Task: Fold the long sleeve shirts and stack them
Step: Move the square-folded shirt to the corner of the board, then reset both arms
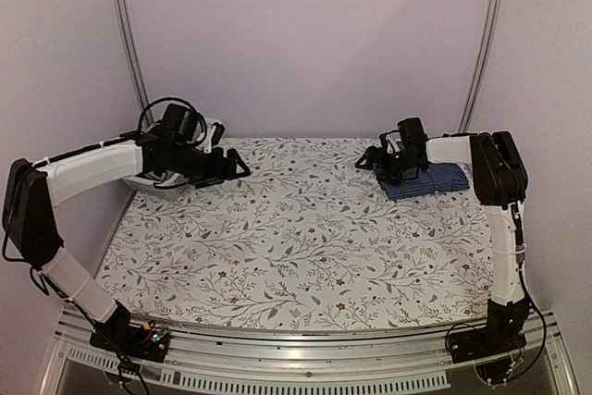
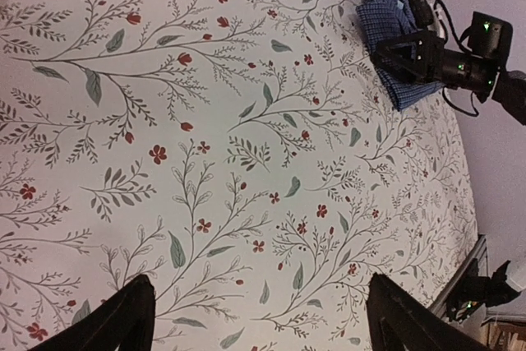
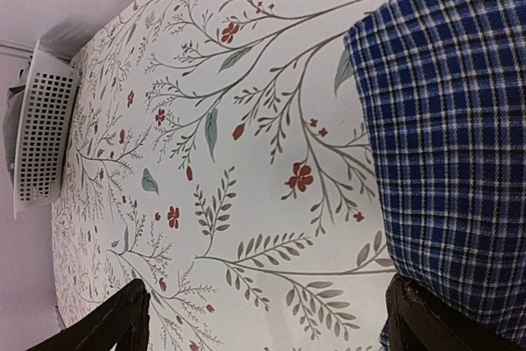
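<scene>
Two arms, same build. Left arm and right arm: white link covers, black joint housings, black bases. Black cables loop above the left wrist; a thin cable runs down the right arm's lower link. Left gripper and right gripper all black. Right wrist unit black.

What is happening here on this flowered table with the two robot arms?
Nothing is being held at the moment. The dark blue checked cloth shirt lies folded at the far right of the flower-patterned table, and the right claw hovers open at its edge. The left claw, also open and empty, points away from the white perforated plastic basket at the far left. What is in the basket cannot be seen from here.
</scene>
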